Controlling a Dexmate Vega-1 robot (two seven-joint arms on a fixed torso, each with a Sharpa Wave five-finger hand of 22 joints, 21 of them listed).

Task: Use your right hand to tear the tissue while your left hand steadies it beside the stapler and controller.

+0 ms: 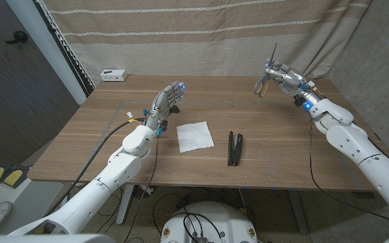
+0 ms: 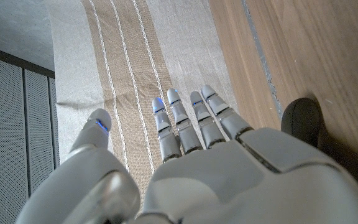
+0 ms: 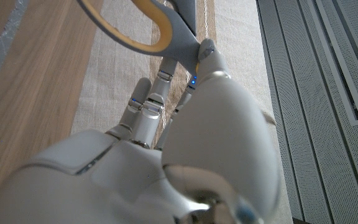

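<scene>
A wooden table [image 1: 80,145] with a straight brown grain carries a single square tissue [image 1: 194,136], white, thin and lying flat near the middle, its edges slightly skewed to the table's front edge. Just to its right, apart from it, lies a stapler [image 1: 235,148]: a slim, black, elongated body, splayed open into a narrow V.

The left hand [image 1: 170,95] is raised above the table behind and to the left of the tissue, well clear of it. In the left wrist view the hand [image 2: 185,155] has smooth grey shell segments, its fingers [image 2: 166,121] held straight and close together with the thumb set apart; small blue lights glow at the tips. It holds nothing.

The right hand [image 1: 280,74] is raised over the table's far right corner, well apart from the tissue. It grips a pair of scissors [image 1: 267,69] with the blades pointing upward and the handle loops hanging toward the table. In the right wrist view the scissors [image 3: 148,25] have a grey handle lined with yellow, pinched between the thumb and the curled fingers [image 3: 145,106].

A small white box [image 1: 113,75] sits at the table's far left corner. Behind the table hangs a beige woven curtain [image 1: 201,34] with paler horizontal stripes. A grey strip of tape [image 1: 123,108] runs along the table's surface on the left side.
</scene>
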